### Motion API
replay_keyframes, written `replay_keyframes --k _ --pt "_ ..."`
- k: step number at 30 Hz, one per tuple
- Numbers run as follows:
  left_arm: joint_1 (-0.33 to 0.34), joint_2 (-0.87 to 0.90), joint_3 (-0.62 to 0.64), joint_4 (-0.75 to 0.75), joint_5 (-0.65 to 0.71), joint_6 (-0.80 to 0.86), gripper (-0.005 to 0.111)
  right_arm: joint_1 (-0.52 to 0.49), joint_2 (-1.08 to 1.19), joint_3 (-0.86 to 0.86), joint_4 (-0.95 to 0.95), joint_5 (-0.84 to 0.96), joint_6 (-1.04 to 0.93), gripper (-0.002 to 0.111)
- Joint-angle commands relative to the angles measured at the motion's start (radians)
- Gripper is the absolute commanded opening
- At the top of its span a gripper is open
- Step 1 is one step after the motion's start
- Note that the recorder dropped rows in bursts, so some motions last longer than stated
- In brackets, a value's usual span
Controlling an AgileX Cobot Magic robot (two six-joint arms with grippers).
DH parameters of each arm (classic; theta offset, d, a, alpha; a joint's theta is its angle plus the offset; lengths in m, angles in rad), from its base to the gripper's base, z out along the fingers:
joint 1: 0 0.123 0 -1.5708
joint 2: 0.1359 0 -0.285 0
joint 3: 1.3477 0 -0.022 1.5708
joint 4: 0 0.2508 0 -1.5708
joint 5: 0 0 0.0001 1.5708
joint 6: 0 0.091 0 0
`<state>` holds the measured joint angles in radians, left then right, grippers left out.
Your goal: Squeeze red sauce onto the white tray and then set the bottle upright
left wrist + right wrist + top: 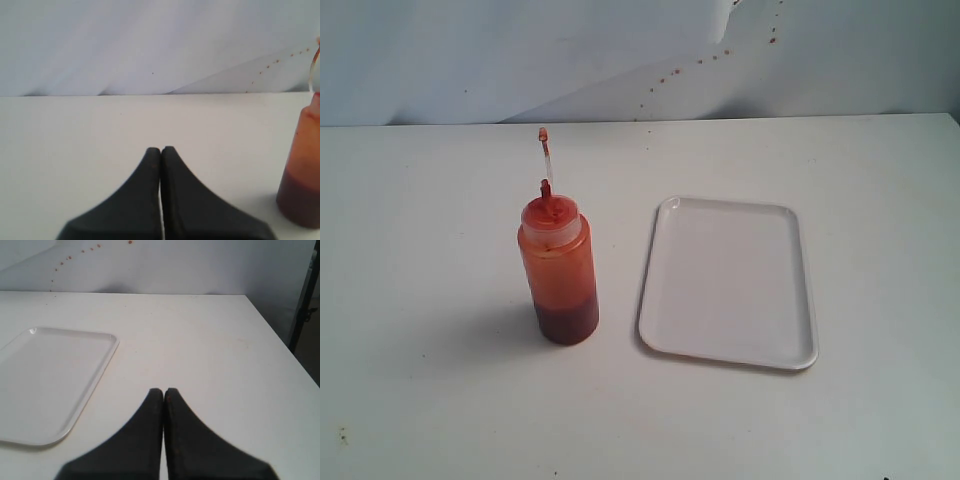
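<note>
Standing upright, the bottle [302, 170] is edge-cropped in left wrist view.

The bottle [558, 270] is translucent smooth plastic; the white tray [728, 285] glossy plastic; the surface [440, 400] matt white; the fingers [137, 205] matt black, finely ridged inside.

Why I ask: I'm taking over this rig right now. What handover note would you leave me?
Left gripper: shut, empty, clear of the bottle.
Right gripper: shut, empty, beside the tray, not touching it.
Bottle: upright on the table, left of the tray in the exterior view, sauce inside.
Tray: bare, no sauce on it.
Done: nothing yet.
Left: grasp the bottle, squeeze sauce onto the tray, stand the bottle upright.
</note>
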<state>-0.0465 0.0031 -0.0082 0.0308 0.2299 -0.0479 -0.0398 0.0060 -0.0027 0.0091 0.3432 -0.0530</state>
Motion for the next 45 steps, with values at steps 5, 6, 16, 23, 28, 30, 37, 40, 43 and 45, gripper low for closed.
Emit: replay_keyframes --k 5,6,16,23,28,30,37,40,43,45 --pt "-0.006 -0.003 0.008 -0.092 -0.046 -0.003 0.0 -0.005 -0.006 0.003 0.002 -0.01 0.002 0.0" --pt "-0.006 -0.003 0.008 -0.097 -0.046 -0.003 0.0 -0.005 -0.006 0.003 0.002 -0.01 0.002 0.0" --pt "-0.006 -0.003 0.008 -0.295 -0.189 -0.003 0.0 -0.005 -0.006 0.003 0.002 -0.01 0.002 0.0" --pt "-0.006 -0.003 0.008 -0.295 -0.285 -0.003 0.0 -0.005 -0.006 0.003 0.002 -0.01 0.002 0.0" --pt "-0.006 -0.003 0.008 -0.295 -0.478 -0.032 0.0 -0.005 -0.006 0.003 0.002 -0.01 0.002 0.0" --pt "-0.006 -0.003 0.008 -0.276 -0.559 -0.024 0.0 -0.005 -0.006 0.003 0.002 -0.01 0.002 0.0" --pt "-0.006 0.083 0.008 -0.179 -0.744 -0.022 0.0 -0.005 -0.006 0.003 0.002 -0.01 0.002 0.0" --pt "-0.006 0.302 0.008 -0.174 -0.826 -0.055 0.0 -0.005 -0.006 0.003 0.002 -0.01 0.002 0.0" --pt "-0.006 0.713 0.008 -0.042 -1.079 -0.137 0.0 -0.005 -0.006 0.003 0.002 -0.01 0.002 0.0" --pt "-0.006 1.047 -0.015 0.091 -1.18 -0.137 0.0 -0.005 -0.006 0.003 0.002 -0.01 0.002 0.0"
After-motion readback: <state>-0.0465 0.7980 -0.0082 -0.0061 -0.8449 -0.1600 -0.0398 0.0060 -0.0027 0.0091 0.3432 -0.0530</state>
